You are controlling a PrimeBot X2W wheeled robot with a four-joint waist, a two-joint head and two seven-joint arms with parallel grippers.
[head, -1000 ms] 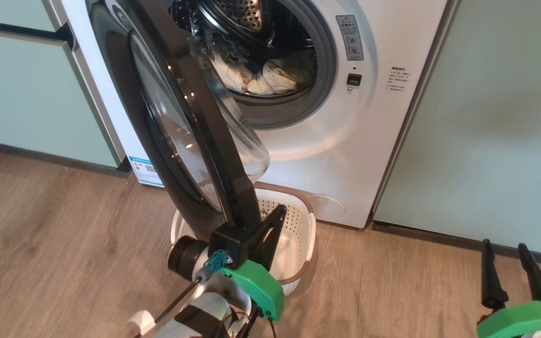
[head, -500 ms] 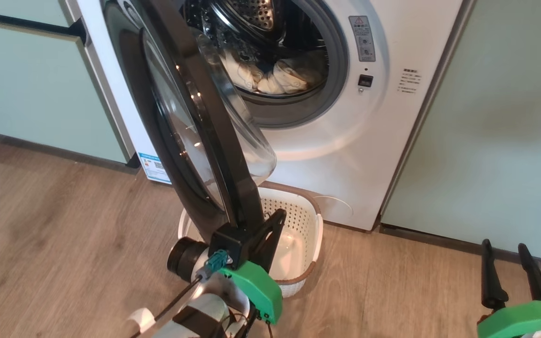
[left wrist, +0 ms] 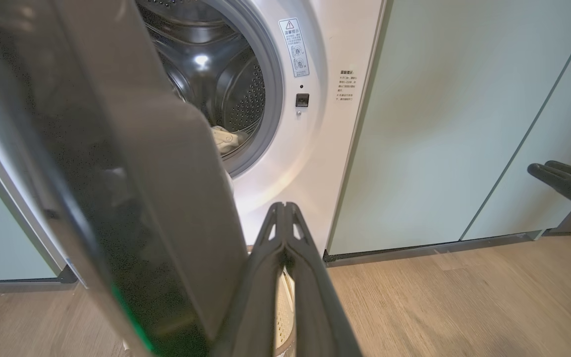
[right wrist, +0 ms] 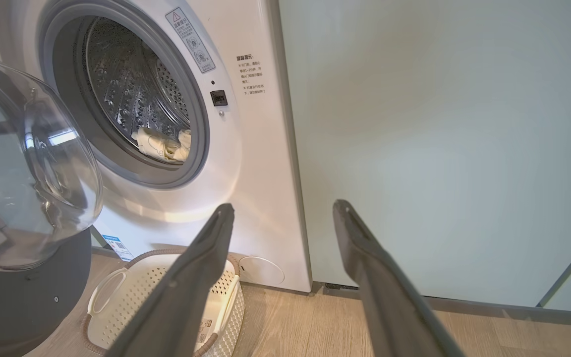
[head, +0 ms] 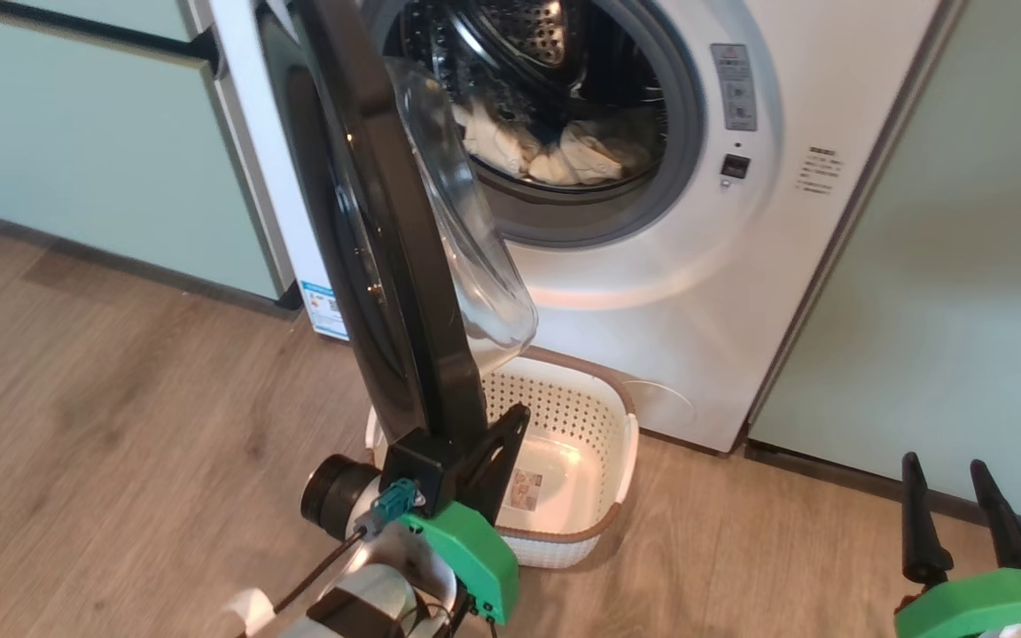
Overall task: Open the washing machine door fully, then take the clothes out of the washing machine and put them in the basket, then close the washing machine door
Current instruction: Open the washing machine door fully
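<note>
The washing machine (head: 670, 292) stands with its door (head: 386, 266) swung out, nearly edge-on to me, glass bowl (head: 466, 248) facing the drum. Pale clothes (head: 555, 151) lie inside the drum, also visible as clothes (right wrist: 161, 144) from the right wrist. My left gripper (head: 515, 421) is shut with nothing in it, its fingers lying along the inner side of the door's lower rim; the door (left wrist: 132, 198) looms just left of that gripper (left wrist: 283, 206). The basket (head: 604, 416) sits on the floor below the door. My right gripper (head: 945, 465) hangs open and holds nothing, off to the right.
Pale green cabinet panels (head: 962, 266) flank the machine on both sides. Wooden floor (head: 120, 425) spreads to the left and front. The basket (right wrist: 132, 292) is tucked against the machine's foot, partly under the door's glass bowl (right wrist: 23, 163).
The head camera has shifted, so the whole scene sits further right. The door looks more edge-on than before, with the left gripper still at its lower rim. The right gripper has moved slightly.
</note>
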